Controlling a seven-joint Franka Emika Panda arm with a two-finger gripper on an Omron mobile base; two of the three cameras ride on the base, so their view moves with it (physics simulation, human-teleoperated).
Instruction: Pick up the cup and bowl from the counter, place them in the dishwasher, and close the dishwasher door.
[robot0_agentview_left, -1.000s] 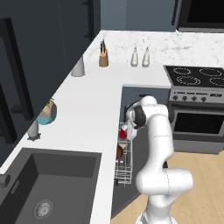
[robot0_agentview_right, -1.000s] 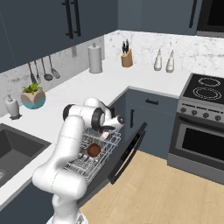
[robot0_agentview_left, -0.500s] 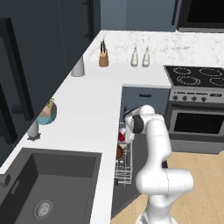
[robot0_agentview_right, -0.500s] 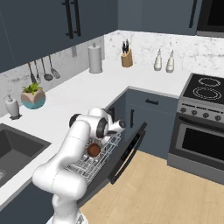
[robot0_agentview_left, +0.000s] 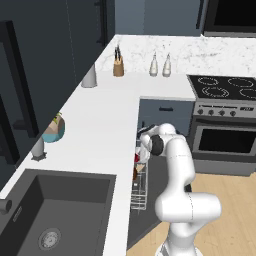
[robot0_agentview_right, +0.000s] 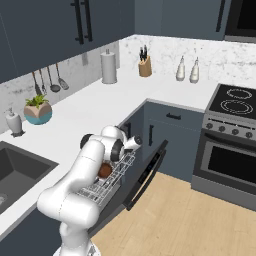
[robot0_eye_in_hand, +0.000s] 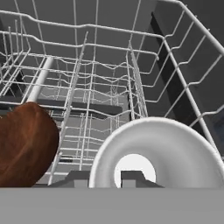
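Left base view: gripper (robot0_agentview_left: 141, 152) reaching low over the pulled-out white wire rack (robot0_agentview_left: 139, 192), a bit of red cup (robot0_agentview_left: 136, 158) showing beside it.
Right base view: bowl (robot0_agentview_right: 104, 171) sitting in the rack; dishwasher door (robot0_agentview_right: 145, 175) hanging open, awaiting closing.
Hand view: cup's white mouth (robot0_eye_in_hand: 157, 153) facing the camera at the fingertips (robot0_eye_in_hand: 131, 178); bowl (robot0_eye_in_hand: 26, 142) just beside; whether the claw is grasping or letting go, I cannot tell.
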